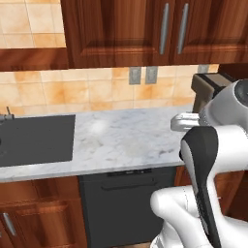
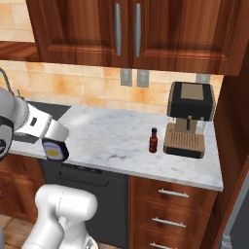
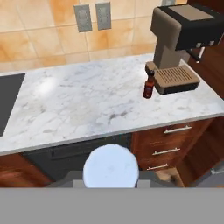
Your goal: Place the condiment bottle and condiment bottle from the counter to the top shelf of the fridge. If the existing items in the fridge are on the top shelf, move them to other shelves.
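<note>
Lift step, by judgement: one condiment bottle lifted already, nothing carried toward the fridge. Found one condiment bottle (image 2: 153, 140) standing upright on the marble counter (image 2: 107, 138), just beside the left front corner of the coffee machine (image 2: 189, 116), very near to its drip tray and perhaps touching it; could not decide this from the hand view. Noted a dark red body, a black cap, and a narrow, slightly tall shape, so probably easy to tip over. Saw the second bottle held in the gripper. Saw the arm (image 2: 29, 124) folded high and to the left, well apart from the bottle, above the counter edge near the sink (image 1: 34, 138). Judged the gripper clenched on the second bottle; certainly not grasping the bottle on the counter, given the wide gap from it.

Judged the task as hardly begun. For the next move: needed to carry the held bottle to the fridge. Needed also fingers kept closed on the held bottle until its placing in the fridge. Expected little room on the right side of the bottle on the counter.
</note>
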{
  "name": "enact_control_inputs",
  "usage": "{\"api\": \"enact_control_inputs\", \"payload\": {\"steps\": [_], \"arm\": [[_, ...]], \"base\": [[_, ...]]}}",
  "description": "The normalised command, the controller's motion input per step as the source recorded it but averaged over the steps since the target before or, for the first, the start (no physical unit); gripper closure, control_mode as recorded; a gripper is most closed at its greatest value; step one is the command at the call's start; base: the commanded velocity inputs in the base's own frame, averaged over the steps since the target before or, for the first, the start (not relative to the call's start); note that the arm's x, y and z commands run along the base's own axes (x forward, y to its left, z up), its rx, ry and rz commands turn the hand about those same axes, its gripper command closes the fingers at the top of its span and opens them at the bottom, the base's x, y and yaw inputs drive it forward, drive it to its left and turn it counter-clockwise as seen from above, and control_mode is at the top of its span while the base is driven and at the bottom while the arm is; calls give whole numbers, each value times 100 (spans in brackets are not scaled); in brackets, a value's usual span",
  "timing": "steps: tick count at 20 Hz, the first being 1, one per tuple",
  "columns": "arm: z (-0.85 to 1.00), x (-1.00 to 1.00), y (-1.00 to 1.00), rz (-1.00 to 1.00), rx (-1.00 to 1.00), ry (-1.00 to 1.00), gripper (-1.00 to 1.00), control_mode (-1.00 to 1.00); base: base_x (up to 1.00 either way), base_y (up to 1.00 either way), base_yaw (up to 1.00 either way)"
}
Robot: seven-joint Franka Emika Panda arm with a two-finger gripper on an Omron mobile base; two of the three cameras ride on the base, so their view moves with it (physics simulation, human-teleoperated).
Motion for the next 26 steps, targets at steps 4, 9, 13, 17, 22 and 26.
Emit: {"api": "enact_control_inputs", "payload": {"steps": [4, 9, 13, 17, 22, 26], "arm": [[0, 0, 0, 0, 0, 0, 100, 100], [0, 0, 0, 0, 0, 0, 100, 100], [0, 0, 0, 0, 0, 0, 100, 100], [0, 0, 0, 0, 0, 0, 100, 100], [0, 0, 0, 0, 0, 0, 100, 100], [0, 0, 0, 0, 0, 0, 100, 100]], "base": [[-100, -6, -5], [-100, -31, -2], [-100, -93, -5], [-100, -100, -11], [-76, -100, -12], [23, -100, -12]]}}
